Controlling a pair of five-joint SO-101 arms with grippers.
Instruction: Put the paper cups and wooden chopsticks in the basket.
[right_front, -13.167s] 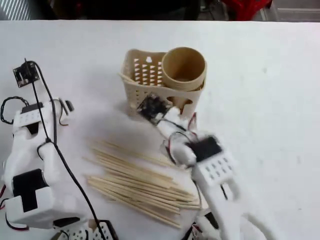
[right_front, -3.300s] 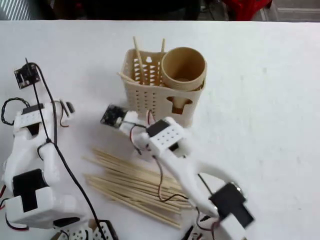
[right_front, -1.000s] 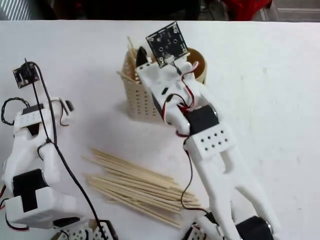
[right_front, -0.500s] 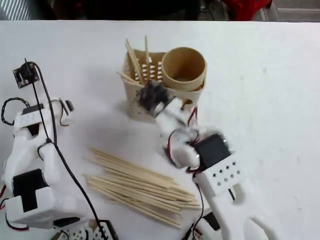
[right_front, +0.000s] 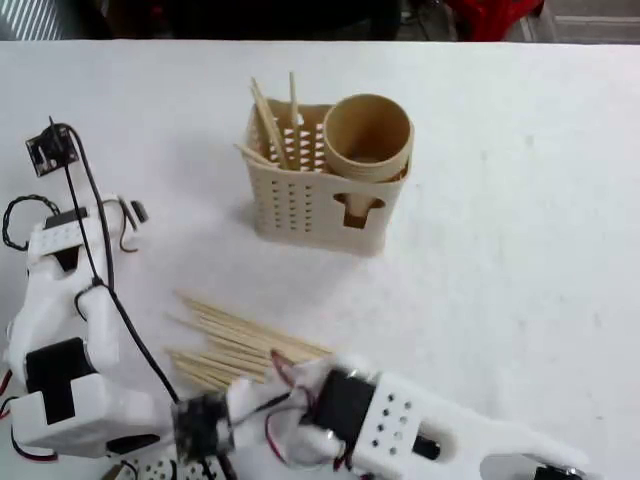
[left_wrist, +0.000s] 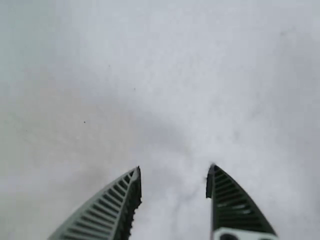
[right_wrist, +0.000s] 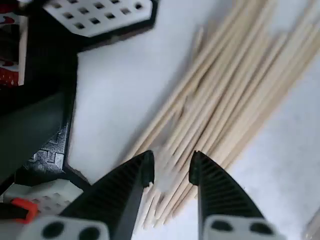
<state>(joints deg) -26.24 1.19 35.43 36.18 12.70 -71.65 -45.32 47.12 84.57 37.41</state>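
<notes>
A cream perforated basket stands at the table's far middle. Stacked paper cups sit in its right half, and a few wooden chopsticks stand upright in its left half. A pile of chopsticks lies on the table nearer the front. My right arm stretches low across the front, its wrist over the pile's near right end. My right gripper is open, its tips straddling the ends of the chopsticks. My left gripper is open over bare table, holding nothing.
The left arm sits folded at the table's left edge, with a small circuit board and black cables beside it. A dark arm base lies close to the chopstick ends. White table surface spreads right of the basket.
The right arm has pulled back from the basket and swung down to the front of the chopstick pile. The chopsticks it carried now stand in the basket. The left arm has not moved.
</notes>
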